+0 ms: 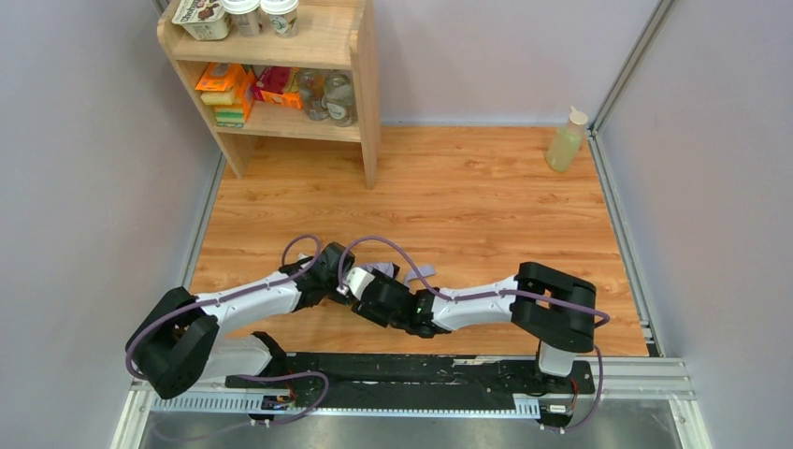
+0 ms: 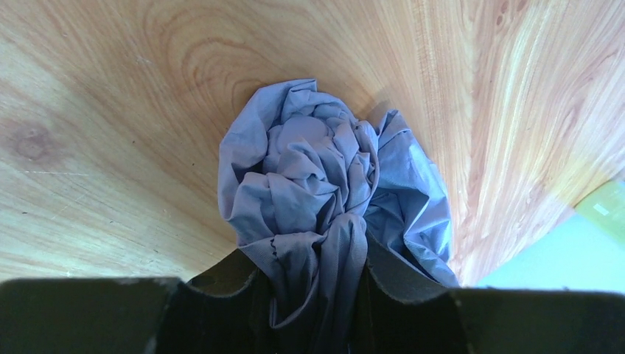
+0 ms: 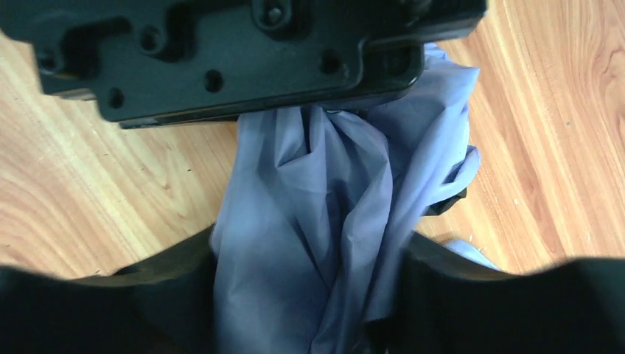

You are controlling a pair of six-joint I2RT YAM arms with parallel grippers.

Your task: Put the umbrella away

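Jaws of the left gripper (image 2: pixel 313 291) pinch the umbrella (image 2: pixel 309 169), which bunches toward 12 o'clock on the bench (image 1: pixel 486 187). The right gripper (image 3: pixel 309 295) straddles the same fabric from the opposite side; whether it presses, I cannot tell.

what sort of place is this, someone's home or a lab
Most likely a robot test cell staged as a home: bare grey panels in aluminium framing, left arm and right arm bolted to a rail, and a small wooden pantry shelf on a wood-look surface.
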